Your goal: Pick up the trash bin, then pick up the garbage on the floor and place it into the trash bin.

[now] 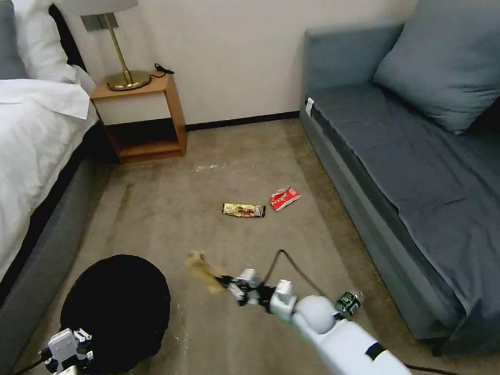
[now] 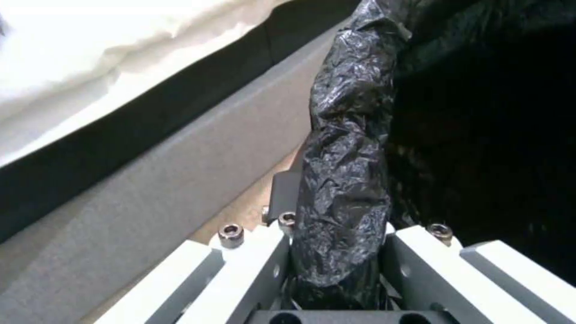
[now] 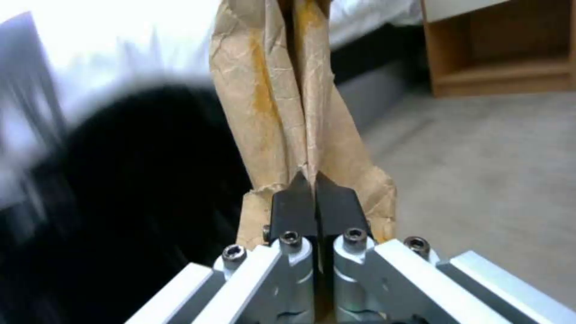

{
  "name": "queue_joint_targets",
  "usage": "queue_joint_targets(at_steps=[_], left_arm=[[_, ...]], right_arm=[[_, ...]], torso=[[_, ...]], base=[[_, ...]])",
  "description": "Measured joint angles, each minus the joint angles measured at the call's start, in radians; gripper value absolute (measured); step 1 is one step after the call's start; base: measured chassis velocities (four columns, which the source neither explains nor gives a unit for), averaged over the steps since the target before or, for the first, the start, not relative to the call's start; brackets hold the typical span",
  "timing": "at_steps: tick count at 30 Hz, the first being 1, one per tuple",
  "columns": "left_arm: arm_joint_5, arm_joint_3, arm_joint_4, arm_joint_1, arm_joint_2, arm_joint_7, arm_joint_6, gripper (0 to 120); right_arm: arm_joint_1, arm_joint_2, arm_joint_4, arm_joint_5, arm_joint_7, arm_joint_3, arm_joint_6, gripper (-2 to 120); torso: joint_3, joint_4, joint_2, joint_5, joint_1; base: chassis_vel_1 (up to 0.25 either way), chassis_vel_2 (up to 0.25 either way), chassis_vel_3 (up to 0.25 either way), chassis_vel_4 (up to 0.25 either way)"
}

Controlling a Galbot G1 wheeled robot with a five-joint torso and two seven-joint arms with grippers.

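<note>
**Paper bag en route to bin**

Head view: right hand [image 1: 222,282] pinches the paper bag [image 1: 200,269] in the air, just right of the bin [image 1: 116,311] by the bed [image 1: 7,144]. Left hand [image 1: 70,348] is at the bin's near rim. Bottle [image 1: 347,303], gold wrapper [image 1: 243,210] & red wrapper [image 1: 285,198] lie on the floor [image 1: 212,156].

Left wrist: hand clamped on the bin's liner rim [image 2: 348,148]; hold it level, mouth up.

Right wrist: fingers pressed together on the bag's crumpled end [image 3: 288,112], bin's black mouth beyond. Carry fully over the opening before letting go; the bag is long, could snag the rim.

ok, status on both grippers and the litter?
Left gripper clamps trash bin rim. Right gripper shut on paper bag, beside bin. Two wrappers, bottle on floor.
</note>
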Motion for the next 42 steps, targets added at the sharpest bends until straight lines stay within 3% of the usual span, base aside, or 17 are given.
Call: queue_joint_targets(at_steps=[4,9,21,25,27,29,39,42], left_arm=[[-0.002,0.004,-0.005,0.001,-0.008,0.003,-0.005,3],[-0.006,0.005,-0.010,0.002,-0.015,0.010,-0.018,3],[-0.009,0.008,-0.027,0.005,-0.030,0.018,-0.042,3],[-0.004,0.013,-0.043,0.011,-0.054,0.020,-0.043,3],[-0.002,0.014,-0.043,0.012,-0.060,0.021,-0.043,3],[0.002,0.016,-0.044,0.010,-0.071,0.022,-0.044,3],[0.003,0.013,-0.028,0.002,-0.077,0.022,-0.044,3],[0.003,0.009,-0.012,-0.002,-0.074,0.022,-0.048,3]], right_arm=[[0.021,0.065,0.012,0.074,0.026,-0.051,-0.023,0],[0.040,0.105,-0.027,0.074,0.014,-0.104,-0.017,0],[0.026,0.125,-0.139,-0.127,0.000,-0.117,0.032,0],[0.010,0.125,-0.136,-0.180,0.091,-0.135,0.029,0],[0.009,0.125,-0.131,-0.185,0.116,-0.138,0.027,4],[0.008,0.124,-0.127,-0.198,0.150,-0.142,0.026,14],[-0.001,0.114,-0.087,-0.202,0.178,-0.156,0.030,45],[-0.018,0.075,-0.043,-0.200,0.215,-0.171,0.029,61]], torso=[[0.000,0.0000,0.000,-0.0001,0.000],[0.000,0.0000,0.000,-0.0001,0.000],[0.000,-0.0001,0.000,0.0001,0.000],[0.000,0.0002,0.000,0.0000,0.000],[0.000,0.0002,0.000,-0.0001,0.000],[0.000,0.0004,0.000,-0.0002,0.000],[0.000,0.0005,0.000,-0.0002,0.000],[0.000,-0.0010,0.000,0.0009,0.000]], base=[[0.000,0.000,0.000,0.000],[0.000,0.000,0.000,0.000],[0.000,0.000,0.000,0.000],[0.000,0.000,0.000,0.000],[0.000,0.000,0.000,0.000],[0.000,0.000,0.000,0.000],[0.000,0.000,0.000,0.000],[0.000,0.000,0.000,0.000]])
